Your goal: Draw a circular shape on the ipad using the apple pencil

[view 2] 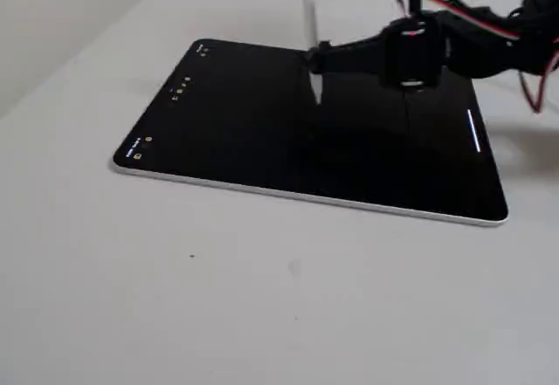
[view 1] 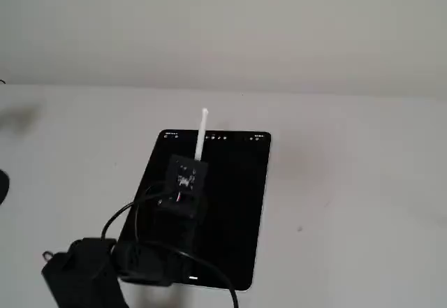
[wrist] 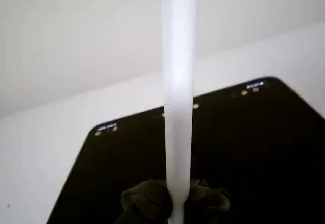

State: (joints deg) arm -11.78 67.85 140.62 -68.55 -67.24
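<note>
Your black boxy gripper (view 2: 316,58) clenches the slim white apple pencil (view 2: 307,10) upright, tip pointing down over the black glossy ipad (view 2: 262,132), toward the white counter's (view 2: 262,298) far edge.

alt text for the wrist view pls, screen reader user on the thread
A white apple pencil stands upright through the middle of the frame, gripped at the bottom by the dark gripper. Behind it lies the ipad, its black screen showing only tiny icons along the far edge, on a white table.
</note>
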